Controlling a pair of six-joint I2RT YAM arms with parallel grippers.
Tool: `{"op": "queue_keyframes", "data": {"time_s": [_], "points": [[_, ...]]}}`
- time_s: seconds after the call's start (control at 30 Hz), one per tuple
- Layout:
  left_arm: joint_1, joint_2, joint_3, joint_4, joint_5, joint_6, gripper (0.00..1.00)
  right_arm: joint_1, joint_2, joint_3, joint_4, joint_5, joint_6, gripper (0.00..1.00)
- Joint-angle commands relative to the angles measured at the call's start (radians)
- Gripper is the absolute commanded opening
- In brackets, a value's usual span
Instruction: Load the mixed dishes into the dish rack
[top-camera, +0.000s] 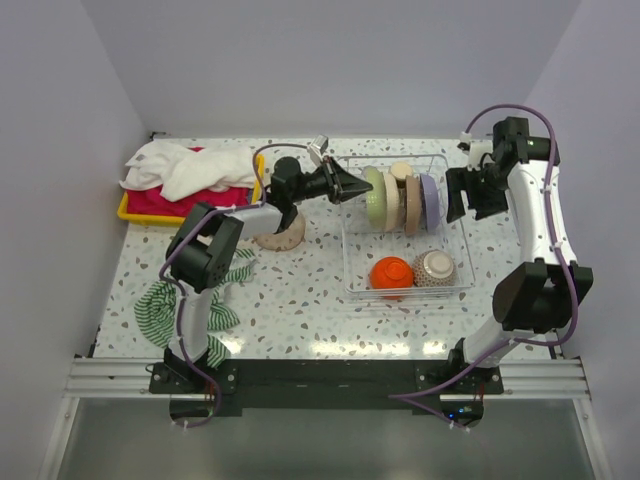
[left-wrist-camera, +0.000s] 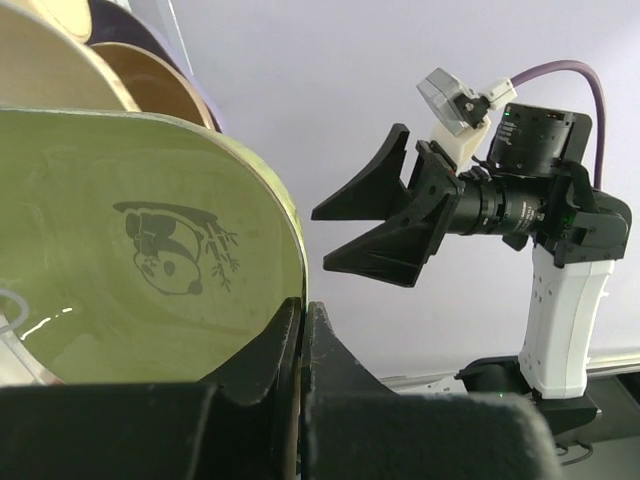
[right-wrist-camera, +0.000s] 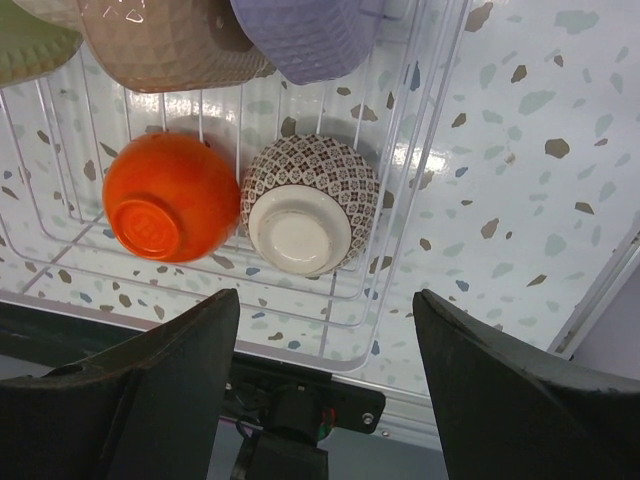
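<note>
The white wire dish rack (top-camera: 352, 262) holds upright plates: a pale green plate (top-camera: 374, 197) with a panda drawing (left-wrist-camera: 150, 260), a tan plate (top-camera: 392, 208), a brown plate (top-camera: 412, 208) and a lilac plate (top-camera: 430, 196). A beige cup (top-camera: 400, 171) sits behind them. An orange bowl (right-wrist-camera: 165, 200) and a speckled bowl (right-wrist-camera: 310, 205) lie upside down at the rack's front. My left gripper (top-camera: 350, 188) is shut on the green plate's rim (left-wrist-camera: 296, 300). My right gripper (top-camera: 468, 196) hangs open over the rack's right side, its fingers (right-wrist-camera: 150, 390) empty.
A tan dish (top-camera: 283, 233) lies on the table under the left arm. A green striped cloth (top-camera: 170, 300) lies at the front left. A yellow tray (top-camera: 135, 210) of towels stands at the back left. The right arm shows in the left wrist view (left-wrist-camera: 560, 290).
</note>
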Motion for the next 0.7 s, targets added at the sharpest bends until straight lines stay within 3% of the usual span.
{"op": "queue_keyframes", "data": {"time_s": [0.0, 0.3, 0.43, 0.47, 0.57, 0.67], "points": [[0.001, -0.014, -0.004, -0.006, -0.028, 0.005, 0.00, 0.005, -0.031, 0.002, 0.013, 0.015, -0.007, 0.75], [0.003, 0.064, 0.024, -0.096, -0.057, 0.046, 0.00, 0.008, -0.014, 0.012, 0.013, 0.012, -0.007, 0.75], [0.001, 0.067, 0.028, -0.130, -0.068, 0.068, 0.25, 0.008, -0.011, 0.004, 0.020, 0.004, -0.005, 0.75], [0.001, 0.062, 0.031, -0.142, -0.069, 0.092, 0.41, 0.008, -0.011, 0.002, 0.022, 0.001, -0.004, 0.75], [0.004, 0.026, 0.039, -0.226, -0.048, 0.170, 0.63, 0.010, -0.008, 0.002, 0.023, -0.011, -0.001, 0.75], [0.023, -0.022, 0.051, -0.402, -0.002, 0.338, 0.70, 0.010, -0.005, 0.007, 0.025, -0.030, 0.007, 0.75]]}}
